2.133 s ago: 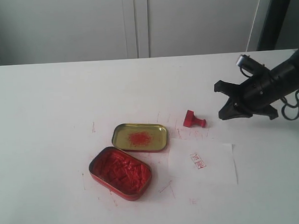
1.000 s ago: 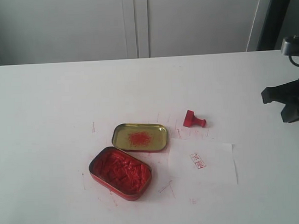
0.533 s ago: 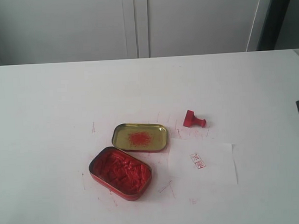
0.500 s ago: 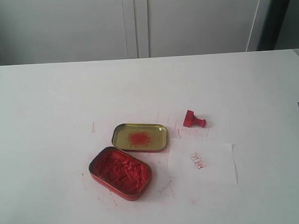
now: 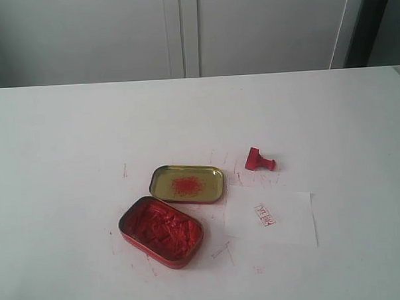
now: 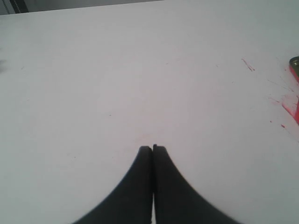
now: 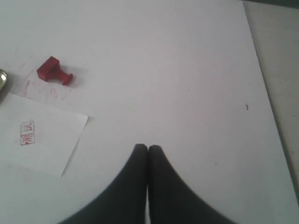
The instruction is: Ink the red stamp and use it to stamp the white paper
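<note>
Red imprint (image 5: 264, 215) on paper (image 5: 293, 222); stamp (image 5: 259, 161) lies tipped on worktop (image 5: 86, 128) nearby. Left claw (image 6: 153, 148), right claw (image 7: 148, 147) both closed, empty. Task looks done.

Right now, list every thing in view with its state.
red stamp: lying on its side, unheld.
white paper: flat, one red imprint.
ink tin: open, red ink inside.
gold lid: off, inside up, red smudge.
left gripper: shut, empty.
right gripper: shut, empty.
</note>
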Available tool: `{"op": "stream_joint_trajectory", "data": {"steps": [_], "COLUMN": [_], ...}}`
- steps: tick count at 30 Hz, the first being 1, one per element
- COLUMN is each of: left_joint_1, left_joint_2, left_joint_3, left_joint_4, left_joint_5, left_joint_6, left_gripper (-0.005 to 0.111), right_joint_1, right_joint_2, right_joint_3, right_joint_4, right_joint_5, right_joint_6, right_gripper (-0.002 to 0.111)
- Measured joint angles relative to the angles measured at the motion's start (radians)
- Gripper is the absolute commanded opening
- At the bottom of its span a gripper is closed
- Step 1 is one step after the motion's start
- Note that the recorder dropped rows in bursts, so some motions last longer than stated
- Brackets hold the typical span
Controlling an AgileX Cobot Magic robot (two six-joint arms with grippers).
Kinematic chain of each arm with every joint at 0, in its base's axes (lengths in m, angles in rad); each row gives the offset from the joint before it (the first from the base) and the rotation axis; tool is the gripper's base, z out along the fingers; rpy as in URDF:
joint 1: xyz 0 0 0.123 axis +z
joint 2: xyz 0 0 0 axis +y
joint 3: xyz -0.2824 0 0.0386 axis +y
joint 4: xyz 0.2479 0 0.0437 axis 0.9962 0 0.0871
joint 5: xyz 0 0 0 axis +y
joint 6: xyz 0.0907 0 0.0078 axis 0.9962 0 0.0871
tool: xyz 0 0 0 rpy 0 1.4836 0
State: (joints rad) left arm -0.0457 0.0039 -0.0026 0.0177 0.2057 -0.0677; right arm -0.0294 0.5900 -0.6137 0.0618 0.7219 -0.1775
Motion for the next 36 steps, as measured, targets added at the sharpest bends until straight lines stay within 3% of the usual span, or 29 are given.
{"op": "stream_joint_trajectory", "data": {"steps": [8, 24, 36], "left_joint_1": [0.000, 0.000, 0.000], "left_joint_2": [0.000, 0.000, 0.000], "left_joint_3": [0.000, 0.000, 0.000], "left_joint_4": [0.000, 0.000, 0.000], "left_joint_5": [0.000, 0.000, 0.000], "left_joint_6": [0.000, 0.000, 0.000], "left_gripper": [0.000, 0.000, 0.000], "right_joint_1": [0.049, 0.050, 0.050], "right_joint_2": [-0.197, -0.429, -0.444], "right_joint_3": [0.070, 0.203, 0.203], "right_joint_4": [-0.001, -0.001, -0.001], "right_joint_5": [0.000, -0.067, -0.067], "right_joint_6": [-0.021, -0.023, 0.170], "right_gripper": [0.000, 0.000, 0.000]}}
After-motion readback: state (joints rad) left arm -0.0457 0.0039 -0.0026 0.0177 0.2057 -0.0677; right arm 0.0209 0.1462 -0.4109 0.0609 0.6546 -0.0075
